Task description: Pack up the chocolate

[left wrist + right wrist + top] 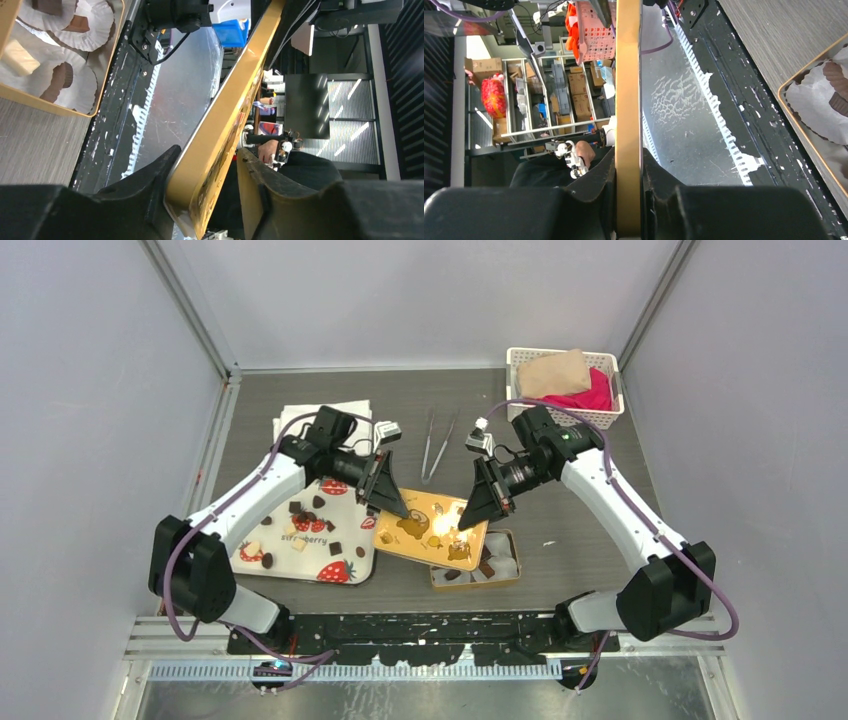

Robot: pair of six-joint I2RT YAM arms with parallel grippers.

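Observation:
A golden-yellow lid [430, 530] hangs tilted above the table, between both grippers. My right gripper [468, 520] is shut on its right edge; in the right wrist view both fingers [599, 180] press flat on the lid [629, 75]. My left gripper [395, 508] straddles the left edge. In the left wrist view one finger [160, 170] touches the lid [225, 115] and a gap shows at the other. Chocolate [308, 518], dark and cream pieces, lies on the strawberry cloth [350, 540]. More chocolate [62, 80] sits in white paper cups in the open gold box [476, 586], partly under the lid.
Metal tweezers [432, 445] lie behind the lid at mid-table. A white basket [520, 365] with pink and tan cloth stands at the back right. The box rim [811, 142] lies close to the table's near edge, just in front of the arm bases.

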